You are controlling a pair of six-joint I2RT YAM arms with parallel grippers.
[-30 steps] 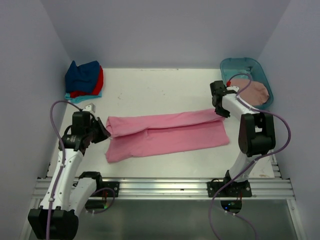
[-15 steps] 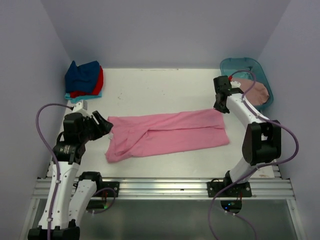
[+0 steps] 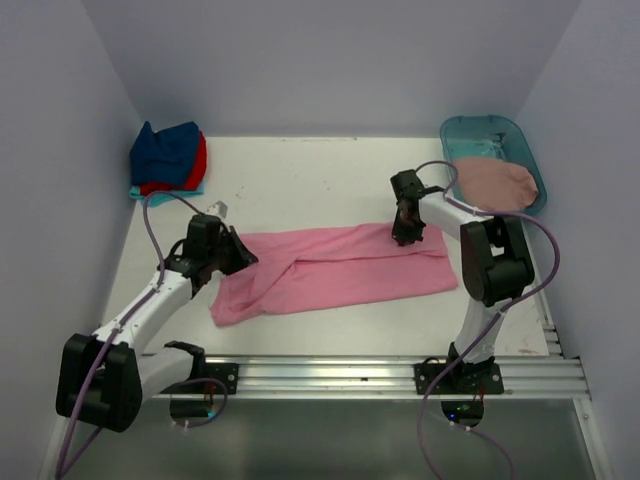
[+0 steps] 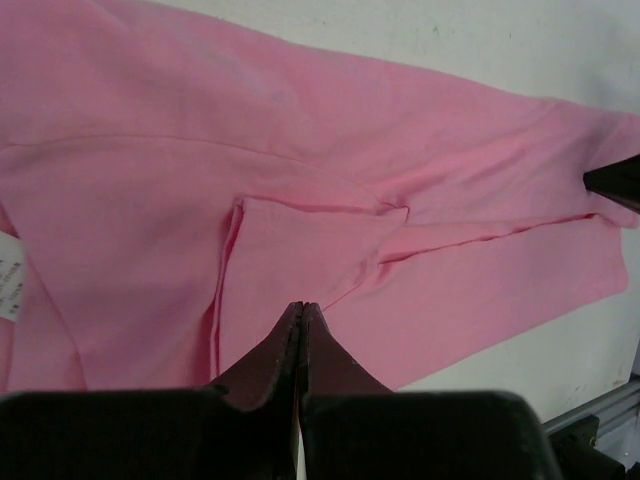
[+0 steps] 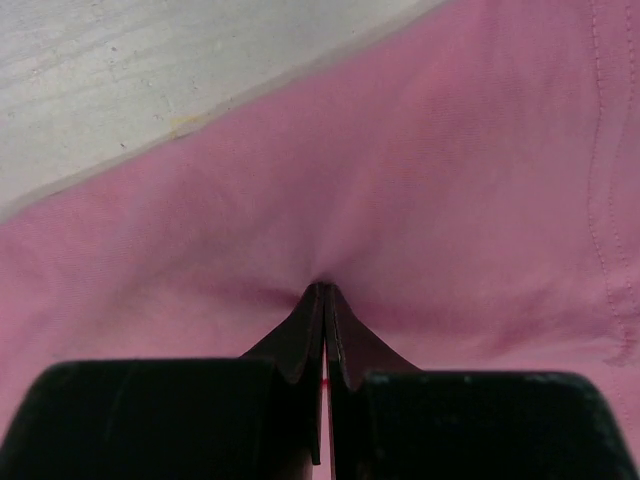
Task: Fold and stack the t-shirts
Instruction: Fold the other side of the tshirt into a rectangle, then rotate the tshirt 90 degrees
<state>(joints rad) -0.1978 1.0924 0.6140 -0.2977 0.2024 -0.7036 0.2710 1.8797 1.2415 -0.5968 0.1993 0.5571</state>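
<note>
Fold in hand: the bright pink t-shirt (image 3: 340, 265) lies on the worktop (image 3: 300, 180) between both sets of jaws, with the right gripper (image 5: 323, 290) closed on puckered cloth at its tips and the left gripper (image 4: 300, 310) closed and empty above the shirt.

Both move inward.
Left gripper (image 3: 235, 256) reaches the bright pink t-shirt (image 3: 340, 272)'s left end; right gripper (image 3: 404, 232) slides left along its far edge.

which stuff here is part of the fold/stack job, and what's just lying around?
Job:
- pink shirt, spread mid-table
- rose shirt, in the tub
- shirt stack, navy, red and turquoise, far left corner

Lying about:
- tub
- table
- rail
</note>
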